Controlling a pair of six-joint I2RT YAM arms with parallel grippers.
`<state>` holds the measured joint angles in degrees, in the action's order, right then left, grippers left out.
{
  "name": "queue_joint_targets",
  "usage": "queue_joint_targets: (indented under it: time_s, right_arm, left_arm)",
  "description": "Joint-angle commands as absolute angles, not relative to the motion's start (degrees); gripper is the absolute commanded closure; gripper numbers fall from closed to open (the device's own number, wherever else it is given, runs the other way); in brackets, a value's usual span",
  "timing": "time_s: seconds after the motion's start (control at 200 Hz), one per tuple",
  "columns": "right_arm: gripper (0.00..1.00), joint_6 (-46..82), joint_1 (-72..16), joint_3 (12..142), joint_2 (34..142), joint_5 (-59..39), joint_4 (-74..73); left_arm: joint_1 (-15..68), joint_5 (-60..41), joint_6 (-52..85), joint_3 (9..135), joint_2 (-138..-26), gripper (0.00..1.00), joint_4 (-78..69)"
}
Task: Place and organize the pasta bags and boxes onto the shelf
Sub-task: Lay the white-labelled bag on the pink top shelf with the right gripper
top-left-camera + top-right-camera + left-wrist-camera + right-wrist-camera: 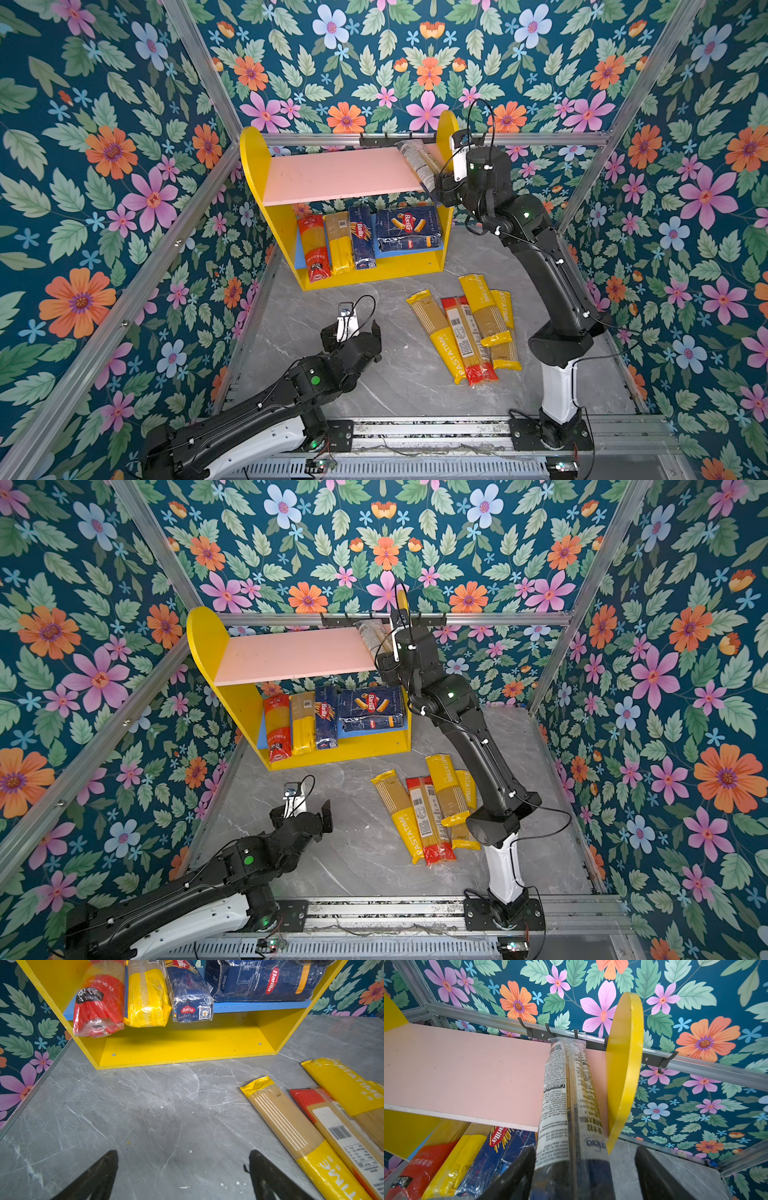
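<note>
A clear bag with a dark blue end lies on the pink upper board of the shelf, close to its right yellow side; both top views show it. My right gripper stands open astride the bag's near end, with a gap on one side. The blue lower board carries a red bag, a yellow bag, the narrow pasta box and the wide pasta box. Several bags lie on the table. My left gripper is open and empty above bare table.
A dark rail of hooks runs on the metal frame just behind the shelf top. Floral walls close in on three sides. Grey marble tabletop lies between the left gripper and the shelf base.
</note>
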<state>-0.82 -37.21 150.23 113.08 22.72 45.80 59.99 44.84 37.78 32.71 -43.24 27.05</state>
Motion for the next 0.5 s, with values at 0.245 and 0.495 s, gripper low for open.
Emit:
queue_joint_targets:
  time_s: [0.245, 0.495]
  right_arm:
    - [0.41, 1.47, -40.34, 133.64, 102.87, 24.2, 43.83]
    - [0.43, 2.81, -40.63, 125.69, 97.56, 23.35, 42.04]
  left_arm:
    - [59.95, 44.75, 38.54, 33.22, -42.21, 0.0, 27.53]
    - [59.99, 44.66, 38.44, 33.48, -42.42, 0.0, 27.11]
